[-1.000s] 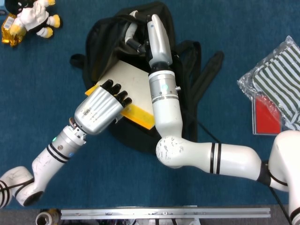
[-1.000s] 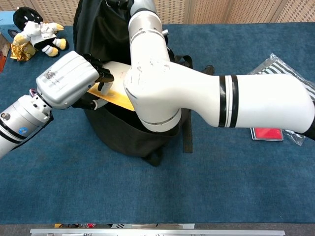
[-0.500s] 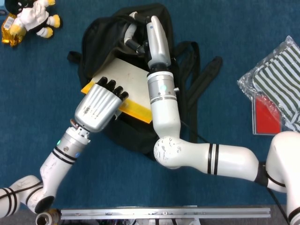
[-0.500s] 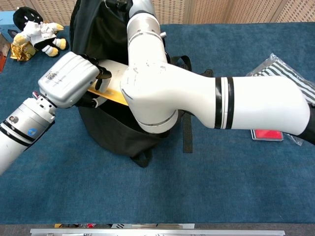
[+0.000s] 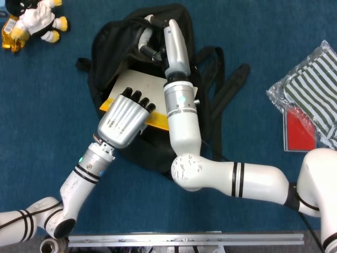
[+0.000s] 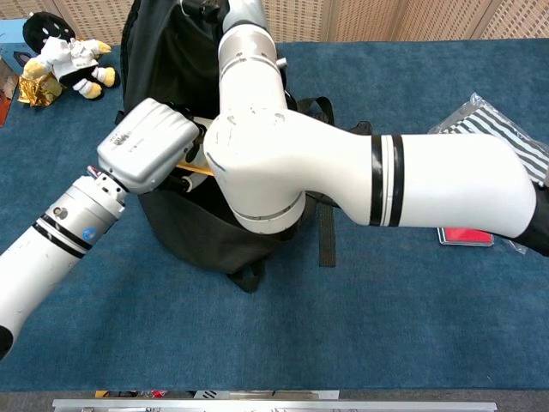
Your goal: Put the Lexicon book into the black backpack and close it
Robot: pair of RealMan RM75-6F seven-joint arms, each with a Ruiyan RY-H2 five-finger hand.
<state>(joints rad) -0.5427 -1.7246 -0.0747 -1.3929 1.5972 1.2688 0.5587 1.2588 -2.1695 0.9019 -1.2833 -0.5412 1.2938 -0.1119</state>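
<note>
Head view: left robot hand (image 5: 125, 118) grips the Lexicon book (image 5: 138, 89) at the black backpack (image 5: 113, 47); right robot hand (image 5: 149, 46) apparently holds its opening.

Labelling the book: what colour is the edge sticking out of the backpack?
Yellow-orange edge, cream cover; clearest in the head view.

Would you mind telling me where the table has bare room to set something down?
Bare blue cloth lies between the black backpack and the striped bag, and left of the backpack below the plush toy. It is crowded at the backpack, where the left hand holds the book and the right arm reaches in.
</note>
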